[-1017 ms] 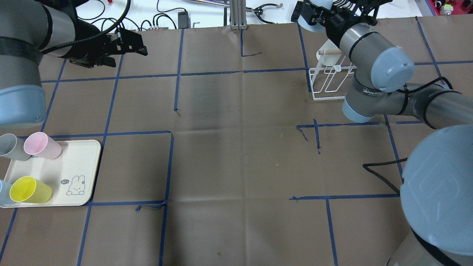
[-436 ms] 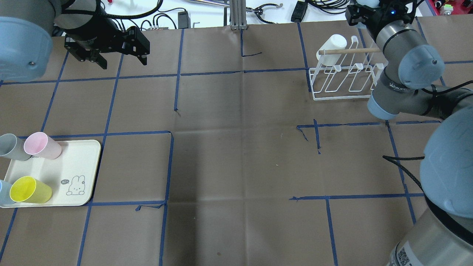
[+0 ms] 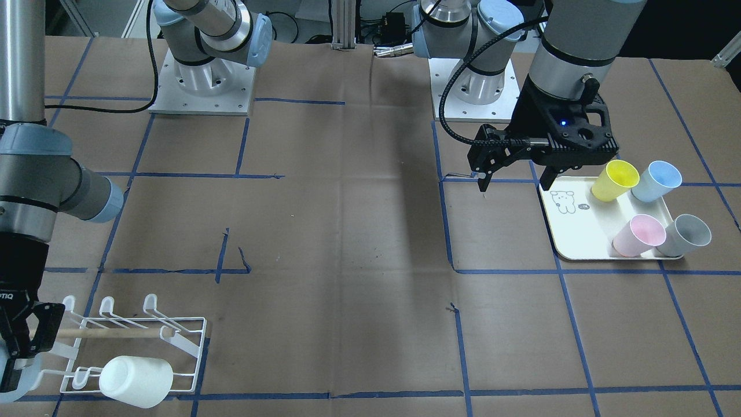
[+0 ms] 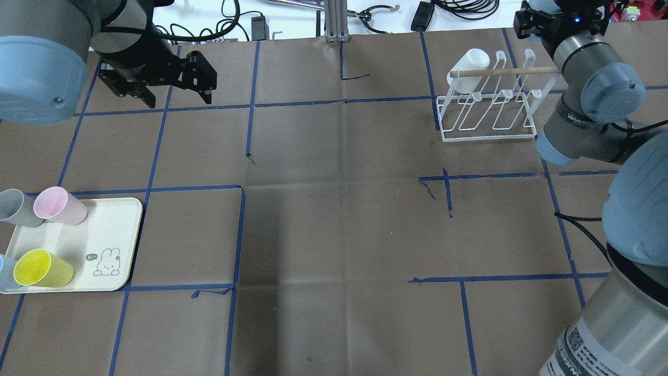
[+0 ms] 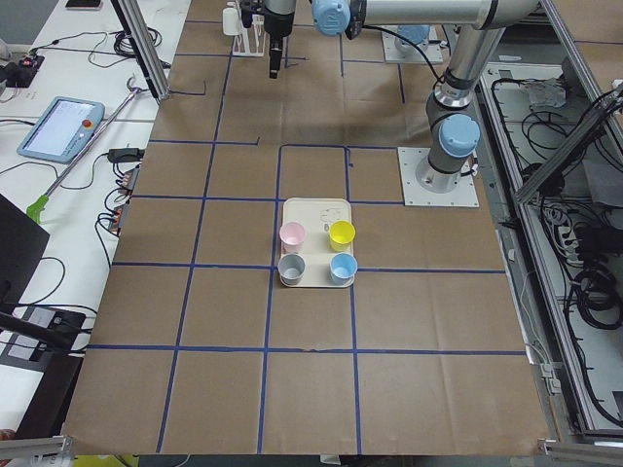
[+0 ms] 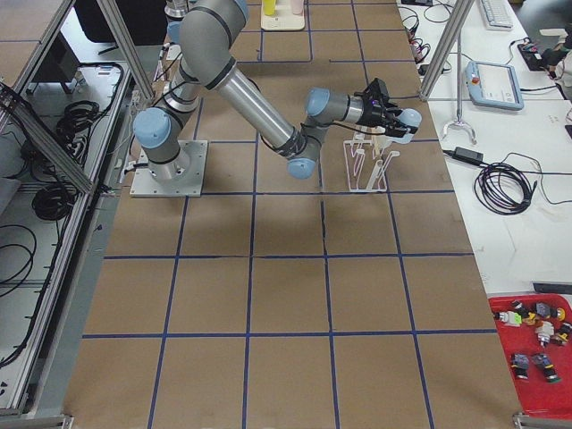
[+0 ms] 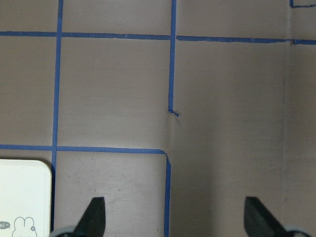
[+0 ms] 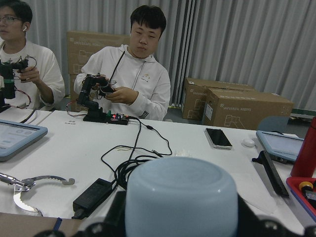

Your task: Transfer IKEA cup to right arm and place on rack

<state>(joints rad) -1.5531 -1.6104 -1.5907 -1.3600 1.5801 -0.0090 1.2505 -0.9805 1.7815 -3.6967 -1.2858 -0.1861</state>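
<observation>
Right gripper: clamped on a pale blue cup. The cup's rounded base faces my wrist camera and fills the lower frame. I have it at the far right corner of the table, just beside the right end of the rack and not yet over a prong.

Left gripper: spread wide, nothing between its fingers. It hovers over bare table on the far left, with a corner of the tray at the edge of its wrist view.

Progress, my reading: the hand-over is done, since the right side carries the cup and the left is empty. Remaining: bring the cup over a free prong, seat it mouth-down, let go. A white cup already sits on the rack's far left prong. Yellow, blue, pink and grey cups wait on the tray.

Materials: the cups are smooth, matte, tapered, and look like plastic. The rack is thin white wire with looped prongs and a pale wooden dowel on top. The table cover is creased brown sheet gridded with blue tape.
</observation>
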